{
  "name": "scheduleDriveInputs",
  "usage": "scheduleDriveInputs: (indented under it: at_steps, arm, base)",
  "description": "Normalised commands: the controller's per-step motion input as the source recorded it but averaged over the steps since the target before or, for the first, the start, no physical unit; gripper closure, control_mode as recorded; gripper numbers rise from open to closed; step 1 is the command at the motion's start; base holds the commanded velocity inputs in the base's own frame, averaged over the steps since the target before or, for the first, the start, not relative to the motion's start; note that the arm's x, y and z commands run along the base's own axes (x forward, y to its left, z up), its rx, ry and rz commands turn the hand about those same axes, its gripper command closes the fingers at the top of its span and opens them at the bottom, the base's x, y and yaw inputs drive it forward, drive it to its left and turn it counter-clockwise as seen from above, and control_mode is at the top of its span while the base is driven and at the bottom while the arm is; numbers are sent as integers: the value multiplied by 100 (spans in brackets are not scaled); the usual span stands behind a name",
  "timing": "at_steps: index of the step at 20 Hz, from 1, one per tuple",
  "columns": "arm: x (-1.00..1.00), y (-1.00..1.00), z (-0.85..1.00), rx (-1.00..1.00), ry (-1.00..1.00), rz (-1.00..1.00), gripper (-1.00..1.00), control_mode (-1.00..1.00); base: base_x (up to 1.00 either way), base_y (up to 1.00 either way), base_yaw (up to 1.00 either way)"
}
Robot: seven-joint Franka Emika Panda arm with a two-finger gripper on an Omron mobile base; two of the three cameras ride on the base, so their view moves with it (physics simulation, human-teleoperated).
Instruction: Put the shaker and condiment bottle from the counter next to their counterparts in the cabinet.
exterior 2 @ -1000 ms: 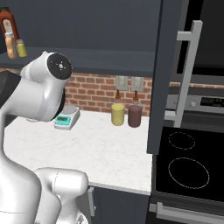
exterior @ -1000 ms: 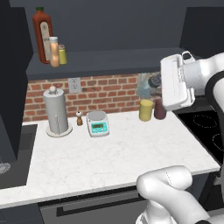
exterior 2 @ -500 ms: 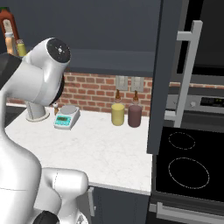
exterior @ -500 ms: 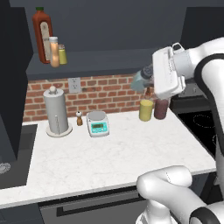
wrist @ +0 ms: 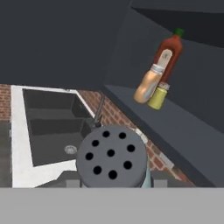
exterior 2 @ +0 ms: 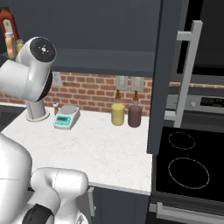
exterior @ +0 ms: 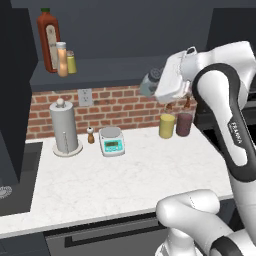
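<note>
You had two base cameras looking forward and down from behind the arm, left and right, sharing the counter (exterior: 115, 175) and brick backsplash (exterior 2: 92, 89). Your hand camera sat close behind the shaker (wrist: 111, 155), facing the cabinet (wrist: 183, 122) shelf.

The arm is raised, its claw (exterior: 152, 86) clamped on the shaker (exterior: 149, 82).

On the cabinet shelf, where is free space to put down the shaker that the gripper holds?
The shelf is crowded only at its left end, where the red bottle, the condiment bottle and the yellow shaker stand close together. From the yellow shaker rightward the board looks bare, up to the shaker held by the gripper.
</note>
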Motion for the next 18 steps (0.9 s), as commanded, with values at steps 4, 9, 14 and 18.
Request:
scheduleDriveInputs:
  at_steps: [4, 9, 14, 18]
  arm:
    - [29, 15, 0, 13, 0, -20, 100, -100]
    - [32, 4, 0, 13, 4, -15, 100, -100]
    - [37, 1, 0, 11, 15, -9, 100, -100]
    - [38, 4, 5, 8, 21, -4, 100, -100]
  base:
    - [0, 0, 0]
    - [0, 0, 0]
    - [0, 0, 0]
    - [0, 0, 0]
